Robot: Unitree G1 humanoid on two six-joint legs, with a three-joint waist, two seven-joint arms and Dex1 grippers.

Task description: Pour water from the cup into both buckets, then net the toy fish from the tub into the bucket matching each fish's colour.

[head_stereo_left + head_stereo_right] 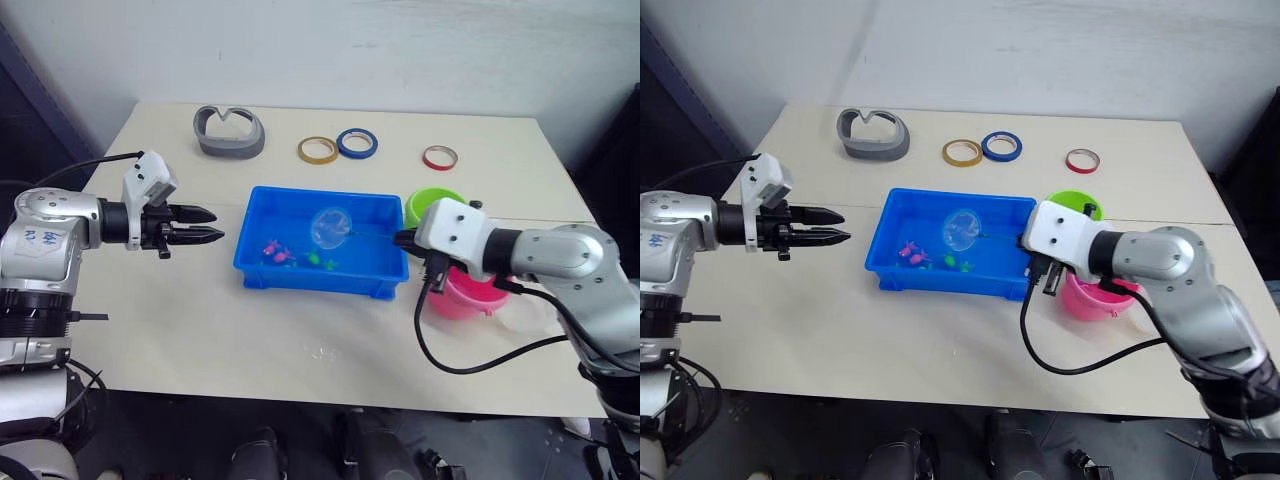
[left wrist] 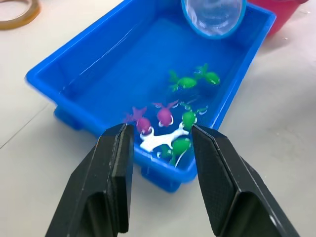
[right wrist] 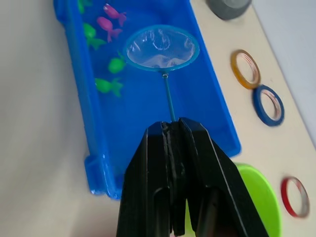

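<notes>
From the head, the right gripper [image 1: 405, 240] pinches the net [image 1: 331, 226] by its thin handle, hoop over the tub [image 1: 385, 209]. The left gripper [image 1: 212, 224] waits beside the tub, slightly parted, empty. At the left wrist, the fish [image 2: 164, 114] lie wet, probably slippery. At the right wrist, the net looks light and whippy; holding the handle's end seems right.

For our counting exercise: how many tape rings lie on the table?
3, all on the table behind the tub: a yellow ring, a blue ring right next to it, and a red ring apart, further right. None seems hidden.
</notes>
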